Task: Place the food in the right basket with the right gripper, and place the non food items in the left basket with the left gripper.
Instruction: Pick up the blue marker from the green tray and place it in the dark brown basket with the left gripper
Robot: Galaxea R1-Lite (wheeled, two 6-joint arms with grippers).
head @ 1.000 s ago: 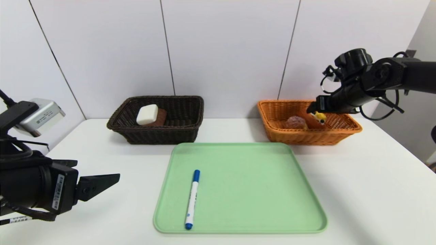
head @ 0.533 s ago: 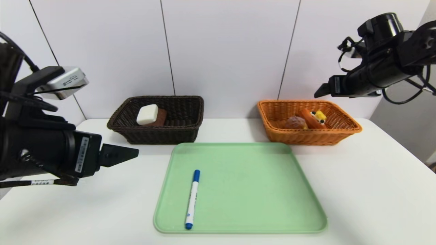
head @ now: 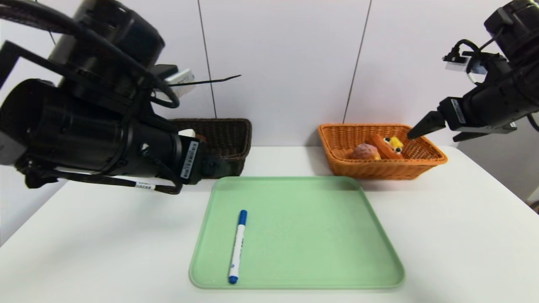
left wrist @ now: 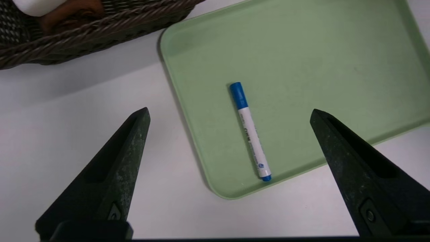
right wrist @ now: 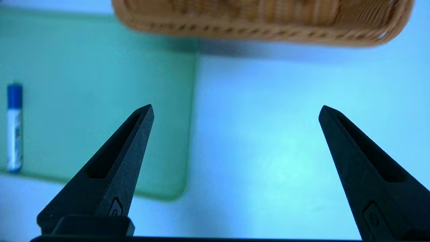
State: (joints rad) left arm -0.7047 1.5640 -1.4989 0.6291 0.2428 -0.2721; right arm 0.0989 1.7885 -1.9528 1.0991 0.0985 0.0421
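Observation:
A white marker with a blue cap (head: 238, 246) lies on the green tray (head: 303, 235), near its front left corner. My left gripper (left wrist: 230, 110) hovers open above the marker (left wrist: 250, 131), nothing between its fingers. The orange tart (head: 391, 145) and the pinkish-brown bun (head: 365, 151) lie in the orange right basket (head: 379, 170). My right gripper (head: 414, 132) hangs open and empty just right of that basket's far corner, above the table. The dark left basket (left wrist: 84, 37) holds the white bar (left wrist: 33, 2) and the brown towel (left wrist: 72, 10).
In the head view my left arm covers most of the dark basket (head: 229, 134). A white wall stands close behind both baskets. The white table's edge runs off to the right beyond the orange basket.
My left arm has risen and swung in from the front left toward the tray. My right gripper has lifted out of the orange basket and drawn back to the right, leaving the tart inside.

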